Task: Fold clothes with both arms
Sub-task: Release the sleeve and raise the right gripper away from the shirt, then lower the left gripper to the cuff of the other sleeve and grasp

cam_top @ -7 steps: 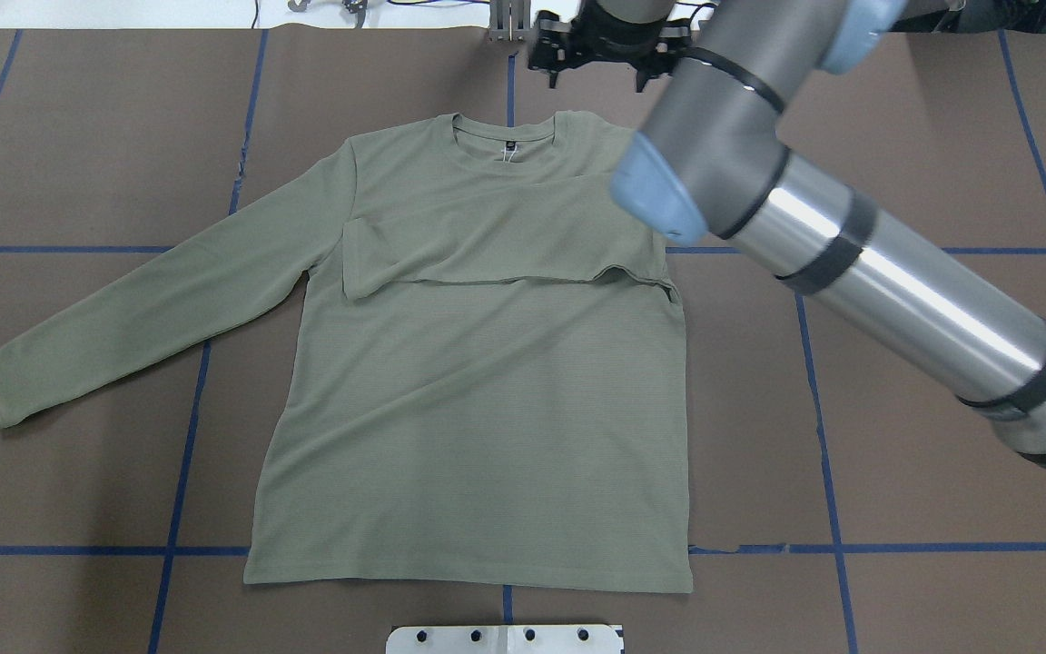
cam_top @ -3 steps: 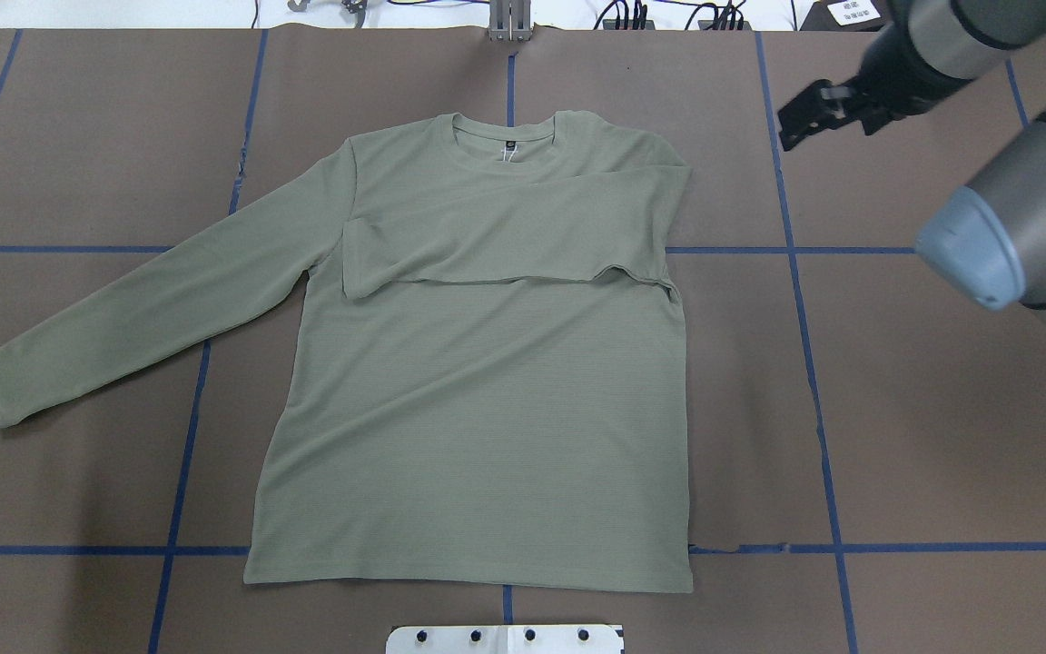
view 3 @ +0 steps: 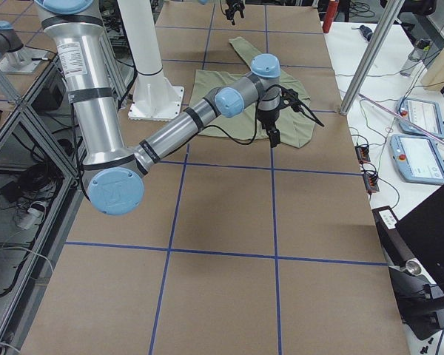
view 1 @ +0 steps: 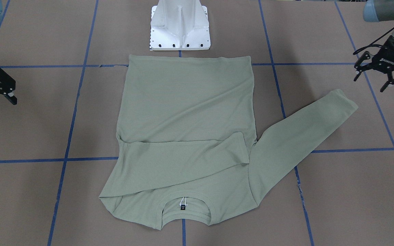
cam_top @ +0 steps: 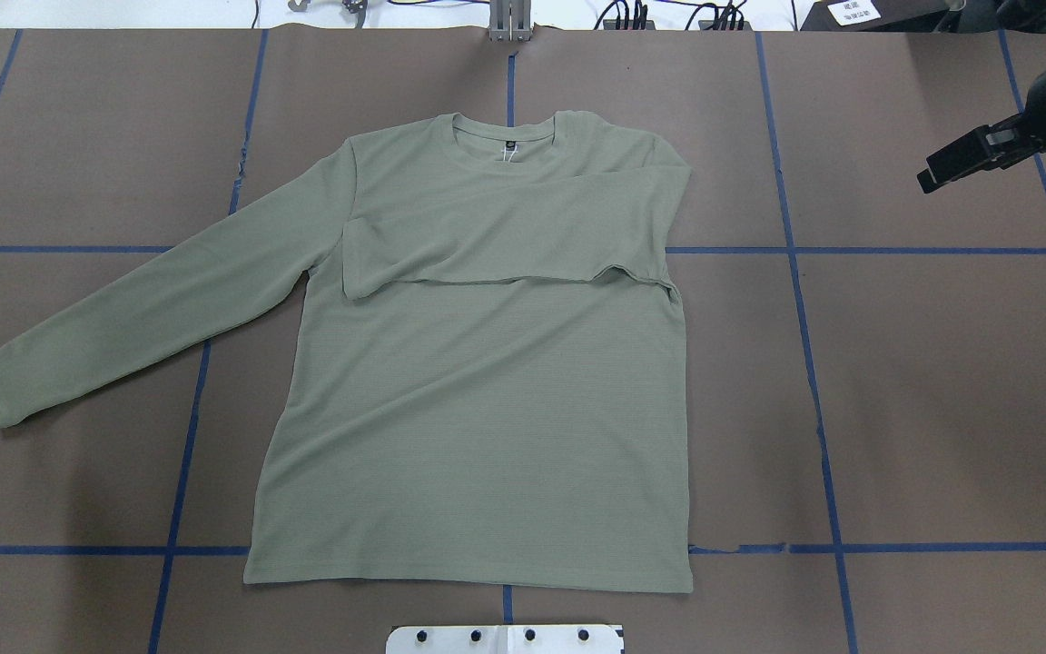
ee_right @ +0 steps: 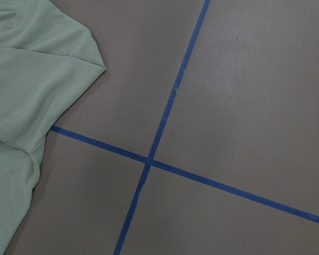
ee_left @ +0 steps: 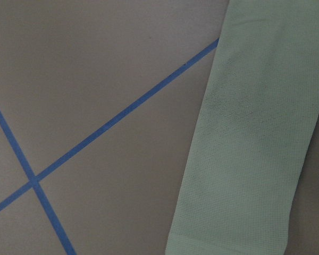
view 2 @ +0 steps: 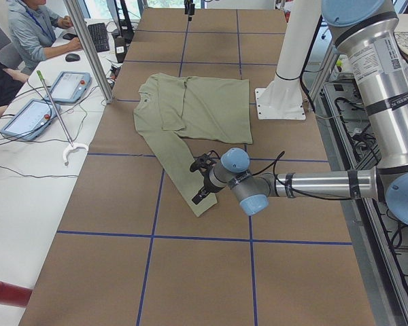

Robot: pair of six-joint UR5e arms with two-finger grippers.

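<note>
The pale green long-sleeved shirt [cam_top: 487,409] lies flat on the table, collar toward the far side. One sleeve [cam_top: 505,232] is folded across the chest. The other sleeve [cam_top: 142,300] stretches out to the left. My left gripper [view 1: 378,80] is open and empty, hovering just beyond that sleeve's cuff [view 1: 344,100]. The left wrist view shows the sleeve [ee_left: 255,133] below it. My right gripper [view 1: 10,92] is open and empty, well off the shirt's other side; it also shows in the overhead view [cam_top: 968,162]. The right wrist view shows the shirt's shoulder [ee_right: 21,79].
The white pedestal base [view 1: 180,27] stands at the shirt's hem side. Blue tape lines [cam_top: 795,272] grid the brown table. Operators [view 2: 34,27], teach pendants [view 2: 68,85] and a hooked rod [view 2: 61,129] are at the far side.
My right arm has swung from above the collar out to the right, away from the shirt. The shirt has not moved.
</note>
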